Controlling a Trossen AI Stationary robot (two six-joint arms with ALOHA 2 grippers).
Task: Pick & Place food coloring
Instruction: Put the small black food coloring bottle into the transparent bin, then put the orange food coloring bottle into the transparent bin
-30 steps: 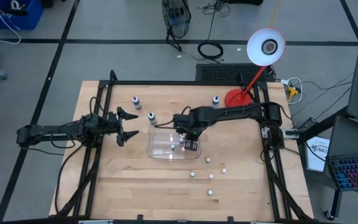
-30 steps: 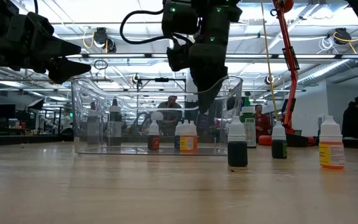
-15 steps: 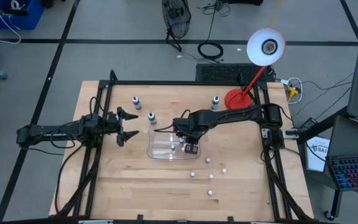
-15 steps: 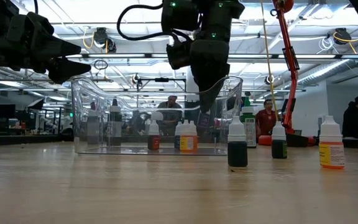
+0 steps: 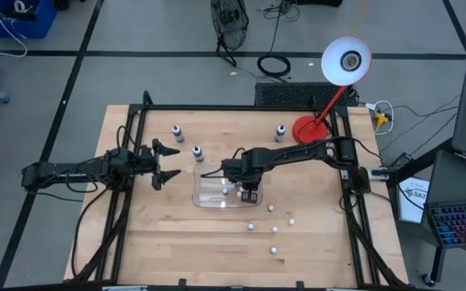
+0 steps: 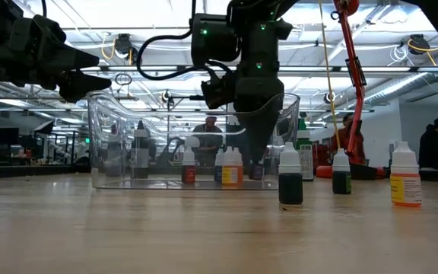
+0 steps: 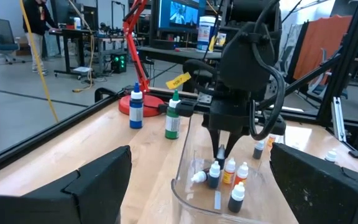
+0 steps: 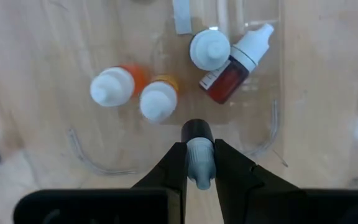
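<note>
Wooden tabletop point(image 5: 176, 234) first, seen from overhead: the clear tray point(image 5: 209, 194) sits mid-table as our landmark, and the right gripper point(image 5: 247, 192) is over its lamp-side end, reaching in from the red lamp point(image 5: 307, 127) side. The left gripper point(image 5: 165, 165) waits well apart on the tray's far side, jaws spread and empty, so the right arm is plainly the one on the job. Loose bottles point(image 5: 274, 229) dot the wood on the near side of the tray, and three more point(image 5: 196, 151) stand beyond it. Down at table level now: the right gripper point(image 6: 254, 156) hangs inside the tray point(image 6: 105, 137) walls, fingers pointing straight down, tip close to the floor beside an orange bottle point(image 6: 232, 167); a dark-liquid bottle point(image 6: 290, 176) stands outside the tray, nearer the camera. From the left wrist: the right gripper point(image 7: 221, 151) comes down right over the cluster in the tray point(image 7: 185, 186), while a blue bottle point(image 7: 135, 109) and a green one point(image 7: 173, 118) stand outside toward the lamp base. Right wrist view is the telling one: the fingers point(image 8: 173, 162) are closed narrowly on a small dark-bodied bottle point(image 8: 199, 152), long axis upright, pale cap pointing back at the camera. Directly below is bare tray floor, with two orange bottles point(image 8: 159, 99) just beside, one white-capped bottle point(image 8: 209, 49) upright and a reddish-brown one point(image 8: 235, 65) lying tipped. My read: the drop is straight down, and the orange pair is what could get nudged.
</note>
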